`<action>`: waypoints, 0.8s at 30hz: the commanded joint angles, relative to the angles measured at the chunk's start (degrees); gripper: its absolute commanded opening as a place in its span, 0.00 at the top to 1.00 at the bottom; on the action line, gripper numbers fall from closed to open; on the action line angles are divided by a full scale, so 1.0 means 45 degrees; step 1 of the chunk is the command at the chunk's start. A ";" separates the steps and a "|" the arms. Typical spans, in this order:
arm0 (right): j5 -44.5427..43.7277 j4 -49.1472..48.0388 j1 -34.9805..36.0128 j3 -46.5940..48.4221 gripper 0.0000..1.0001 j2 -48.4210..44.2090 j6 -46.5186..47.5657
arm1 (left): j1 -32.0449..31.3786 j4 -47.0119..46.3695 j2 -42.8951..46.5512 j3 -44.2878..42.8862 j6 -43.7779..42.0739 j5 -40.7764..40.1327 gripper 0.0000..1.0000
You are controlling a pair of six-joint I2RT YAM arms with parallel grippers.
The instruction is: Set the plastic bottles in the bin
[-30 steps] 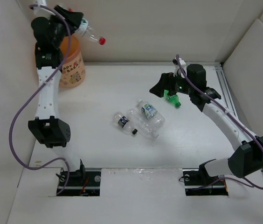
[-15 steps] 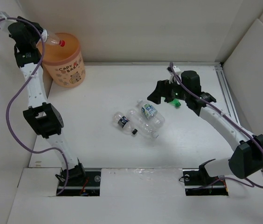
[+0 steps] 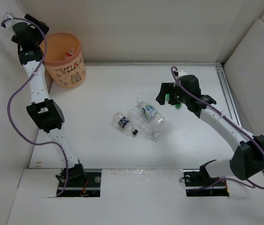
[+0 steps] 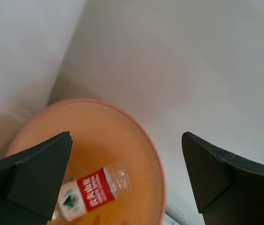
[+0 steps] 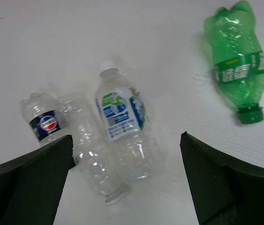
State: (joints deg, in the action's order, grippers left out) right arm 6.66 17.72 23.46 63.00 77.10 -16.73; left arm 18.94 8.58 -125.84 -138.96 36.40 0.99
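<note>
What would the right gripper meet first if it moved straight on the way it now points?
Probably the blue-white labelled bottle, which lies centred ahead of the open right gripper in its wrist view. Depth is unclear, and the clear bottle lies close beside it.

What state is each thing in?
Bin: upright, one bottle inside.
Red-label bottle: lying in bin.
Green bottle: lying on table, capped.
White-capped bottle: lying on table.
Clear bottle: lying beside it.
Dark-label bottle: lying on table.
Left gripper: open, empty.
Right gripper: open, empty.

Orange-peach bin (image 3: 58, 69), red-labelled bottle (image 4: 92, 193), green bottle (image 5: 237, 70), blue-white-labelled clear bottle (image 5: 122, 124), dark-labelled clear bottle (image 5: 45, 124), white table (image 5: 52, 37).
</note>
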 commanded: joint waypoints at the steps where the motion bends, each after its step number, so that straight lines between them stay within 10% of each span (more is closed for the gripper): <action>1: -0.1848 0.0984 -0.0759 0.0842 0.00 0.1047 0.0007 | -0.0417 -0.0481 0.2004 -0.0491 -0.0744 0.2059 0.00; 24: -0.1538 0.1278 -0.2773 0.4553 0.00 0.8234 0.2857 | -0.6258 -0.2785 1.1303 1.2948 -0.1410 0.4388 0.00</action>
State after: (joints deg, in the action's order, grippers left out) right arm 0.32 23.62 11.16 79.99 112.38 -6.90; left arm -8.27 0.60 -77.91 -82.50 29.52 18.72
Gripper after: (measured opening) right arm 0.999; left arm 0.997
